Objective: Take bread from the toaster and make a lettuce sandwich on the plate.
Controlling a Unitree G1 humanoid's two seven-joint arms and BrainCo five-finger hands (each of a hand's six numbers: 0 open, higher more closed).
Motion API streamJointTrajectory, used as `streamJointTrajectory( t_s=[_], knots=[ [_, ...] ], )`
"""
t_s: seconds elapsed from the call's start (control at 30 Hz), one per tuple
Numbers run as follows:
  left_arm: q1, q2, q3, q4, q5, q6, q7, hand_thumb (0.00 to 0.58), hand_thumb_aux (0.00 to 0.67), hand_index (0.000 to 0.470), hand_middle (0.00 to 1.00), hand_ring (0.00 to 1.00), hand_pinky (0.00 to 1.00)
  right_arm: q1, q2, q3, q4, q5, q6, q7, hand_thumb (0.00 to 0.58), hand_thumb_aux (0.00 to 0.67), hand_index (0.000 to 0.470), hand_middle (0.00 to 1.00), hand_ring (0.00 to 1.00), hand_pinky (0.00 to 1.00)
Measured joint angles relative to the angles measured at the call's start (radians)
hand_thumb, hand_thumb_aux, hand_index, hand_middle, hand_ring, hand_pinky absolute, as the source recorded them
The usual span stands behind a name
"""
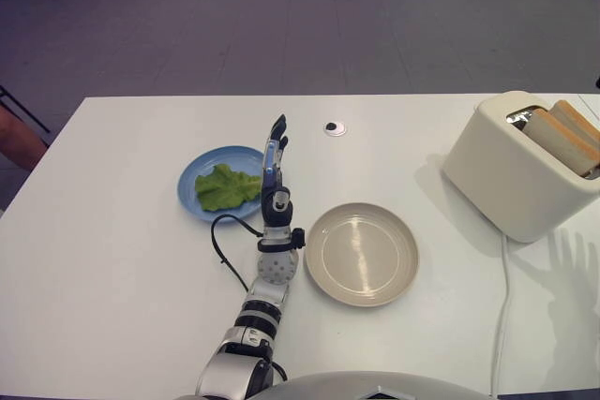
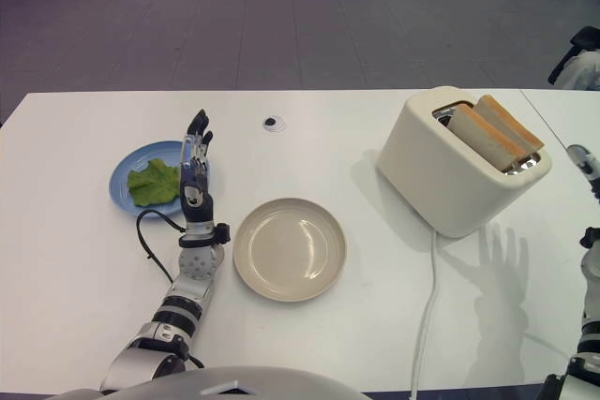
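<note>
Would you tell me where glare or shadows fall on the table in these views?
Left eye view: glare streaks the middle of the beige plate; the toaster casts a shadow to its left on the table. Right eye view: same sheen and shadow.

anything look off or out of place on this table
Nothing is spilled or damaged. The toaster stands upright with two bread slices sticking up, the lettuce lies on the blue plate, and the beige plate is bare. The only stray item is a small black-and-white round object near the far edge of the table.
</note>
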Motion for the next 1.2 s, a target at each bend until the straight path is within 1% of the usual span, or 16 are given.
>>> streamJointTrajectory(
  t_s=[0.13, 0.33, 0.37, 0.4, 0.43, 0.53, 0.57, 0.6, 0.63, 0.67, 0.77, 0.87, 1.0, 1.07, 1.13, 1.2],
  knots=[
    [0.011, 0.008, 0.003, -0.018, 0.014, 0.004, 0.0, 0.0, 0.0, 0.0, 0.0, 0.0, 0.0, -0.036, -0.011, 0.093, 0.02, -0.011, 0.004, 0.007, 0.0, 0.0, 0.0, 0.0, 0.0, 0.0],
    [0.021, 0.012, 0.006, -0.035, 0.016, 0.014, 0.001, 0.0, 0.0, 0.0, 0.0, 0.0, 0.0, -0.041, -0.015, 0.157, -0.058, -0.009, 0.032, 0.04, 0.0, 0.0, 0.0, 0.0, 0.0, 0.0],
    [0.023, 0.012, 0.006, -0.037, 0.016, 0.014, 0.001, 0.0, 0.0, 0.0, 0.0, 0.0, 0.0, -0.043, -0.019, 0.168, -0.061, -0.008, 0.037, 0.048, 0.223, 0.145, 0.101, 0.0, 0.0, 0.0],
    [0.025, 0.013, 0.007, -0.04, 0.016, 0.015, 0.002, 0.0, 0.0, 0.0, 0.0, 0.0, 0.0, -0.049, -0.02, 0.182, -0.061, -0.009, 0.043, 0.058, 0.506, 0.431, 0.302, 0.0, 0.0, 0.0],
    [0.026, 0.013, 0.008, -0.042, 0.017, 0.015, 0.004, 0.0, 0.0, 0.0, 0.0, 0.0, 0.0, -0.058, -0.021, 0.196, -0.061, -0.01, 0.046, 0.064, 0.58, 0.67, 0.47, 0.0, 0.0, 0.0],
    [0.03, 0.013, 0.011, -0.047, 0.022, 0.015, 0.009, 0.0, 0.0, 0.0, 0.0, 0.0, 0.0, -0.105, -0.034, 0.225, -0.052, -0.01, 0.038, 0.066, 0.58, 0.67, 0.47, 0.01, 0.01, 0.01],
    [0.031, 0.012, 0.011, -0.049, 0.028, 0.015, 0.011, 0.0, 0.0, 0.0, 0.0, 0.0, 0.0, -0.116, -0.035, 0.233, -0.049, -0.009, 0.031, 0.066, 0.58, 0.67, 0.47, 0.09, 0.09, 0.09],
    [0.033, 0.012, 0.011, -0.052, 0.036, 0.015, 0.011, 0.0, 0.0, 0.0, 0.0, 0.0, 0.0, -0.126, -0.036, 0.24, -0.048, -0.007, 0.023, 0.065, 0.58, 0.67, 0.47, 0.32, 0.32, 0.32],
    [0.036, 0.012, 0.01, -0.056, 0.039, 0.015, 0.012, 0.0, 0.0, 0.0, 0.0, 0.0, 0.0, -0.131, -0.037, 0.247, -0.046, -0.006, 0.017, 0.065, 0.58, 0.67, 0.47, 0.75, 0.75, 0.75],
    [0.038, 0.012, 0.011, -0.059, 0.042, 0.015, 0.014, 0.0, 0.0, 0.0, 0.0, 0.0, 0.0, -0.132, -0.039, 0.252, -0.045, -0.006, 0.014, 0.062, 0.58, 0.67, 0.47, 1.0, 1.0, 1.0],
    [0.04, 0.012, 0.011, -0.063, 0.054, 0.015, 0.016, 0.0, 0.0, 0.0, 0.0, 0.0, 0.0, -0.123, -0.042, 0.253, -0.058, -0.006, 0.012, 0.037, 0.58, 0.67, 0.47, 1.0, 1.0, 1.0],
    [0.039, 0.012, 0.011, -0.062, 0.055, 0.015, 0.022, 0.0, 0.0, 0.0, 0.0, 0.0, 0.0, -0.095, -0.041, 0.224, -0.116, -0.008, 0.011, -0.038, 0.58, 0.67, 0.47, 1.0, 1.0, 1.0],
    [0.038, 0.012, 0.014, -0.061, 0.055, 0.016, 0.035, 0.0, 0.0, 0.0, 0.0, 0.0, 0.0, -0.099, -0.006, 0.111, -0.314, -0.016, -0.013, -0.254, 0.58, 0.67, 0.47, 1.0, 1.0, 1.0],
    [0.039, 0.015, 0.02, -0.063, 0.054, 0.016, 0.037, 0.0, 0.0, 0.0, 0.0, 0.0, 0.0, -0.106, 0.031, 0.073, -0.452, -0.019, -0.026, -0.309, 0.58, 0.67, 0.47, 1.0, 1.0, 1.0],
    [0.038, 0.021, 0.026, -0.063, 0.054, 0.016, 0.036, 0.0, 0.0, 0.0, 0.0, 0.0, 0.0, -0.117, 0.072, 0.058, -0.615, 0.004, -0.038, -0.301, 0.58, 0.67, 0.47, 1.0, 1.0, 1.0],
    [0.036, 0.032, 0.034, -0.063, 0.052, 0.017, 0.032, 0.0, 0.0, 0.0, 0.0, 0.0, 0.0, -0.127, 0.096, 0.094, -0.714, 0.113, -0.049, -0.195, 0.58, 0.67, 0.47, 1.0, 1.0, 1.0]
  ],
)
